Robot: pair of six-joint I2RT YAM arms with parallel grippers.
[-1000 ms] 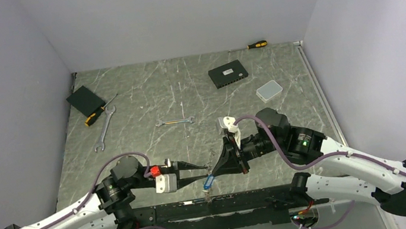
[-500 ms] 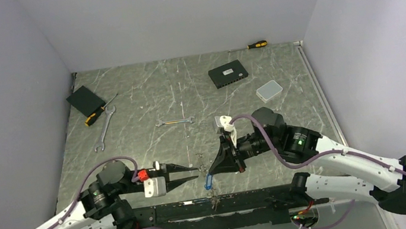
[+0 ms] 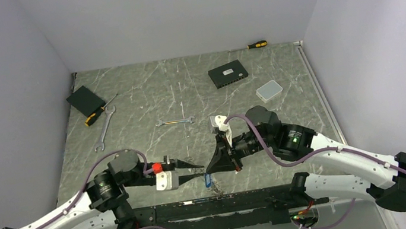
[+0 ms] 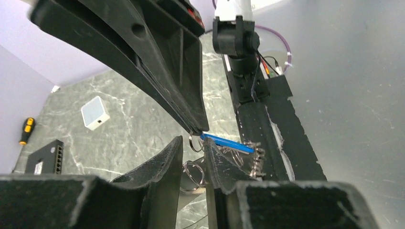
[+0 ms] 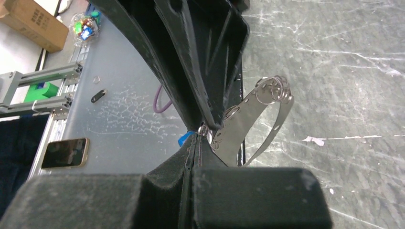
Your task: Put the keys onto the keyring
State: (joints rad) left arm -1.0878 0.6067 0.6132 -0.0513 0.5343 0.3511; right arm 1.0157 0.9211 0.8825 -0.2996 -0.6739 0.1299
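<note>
Left wrist view: left claw (image 4: 193,143) is narrowly spread, with a slim gap between its pads. A split ring (image 4: 193,172) sits in that gap; I cannot tell whether the pads bear on it. Just above, the right claw (image 4: 199,127) comes in from the upper left, pressed together on a small ring (image 4: 193,140). A blue tag (image 4: 227,142) juts sideways from that ring. The keyring hangs folded just beyond.

Right wrist view: the right claw's pads meet with no gap, the small ring nipped at the very tip. The keyring (image 5: 282,109) shows as a thin silvery band with punched holes. It loops out from beside the pinch point and carries more split rings at its far bend.

Judgement: the right claw acts as a vice, holding the bundle in the air so the rings face the left claw. The left claw is lined up tip to tip, probably to take or pry a split ring. Threading is not yet done.

Top external view: both claws meet at the near edge of the surface (image 3: 144,99), the keyring dangling below them. Two spanners (image 3: 103,128), a black box (image 3: 228,75) and a white box (image 3: 269,90) lie well apart toward the back, away from the work.

Risk: the rings are small and springy, so a slight misalignment could slip the pinch.
</note>
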